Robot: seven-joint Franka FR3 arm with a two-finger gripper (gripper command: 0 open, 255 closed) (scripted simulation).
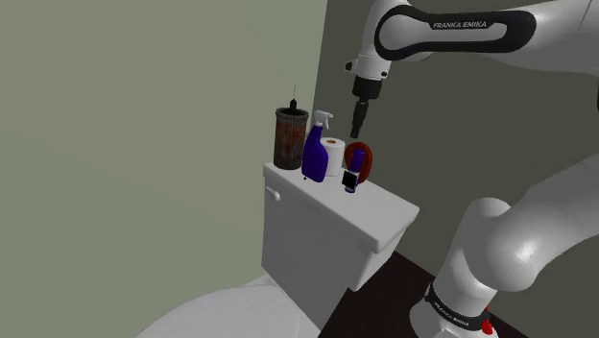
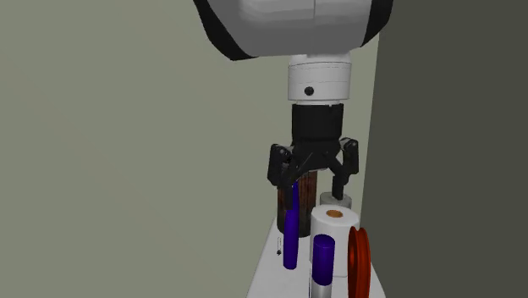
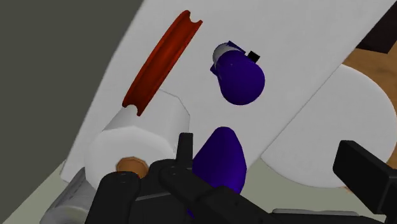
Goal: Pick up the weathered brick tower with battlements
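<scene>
The white robot arm [image 1: 562, 38] carries the white lettering "FRANKA EMIKA" on the dark band of its upper link.

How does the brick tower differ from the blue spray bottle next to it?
The tower is reddish-brown and cylindrical; the spray bottle is blue, tapering to a white trigger head. The tower is wider, with a dark spire on top. Both stand upright on the toilet tank lid.
</scene>
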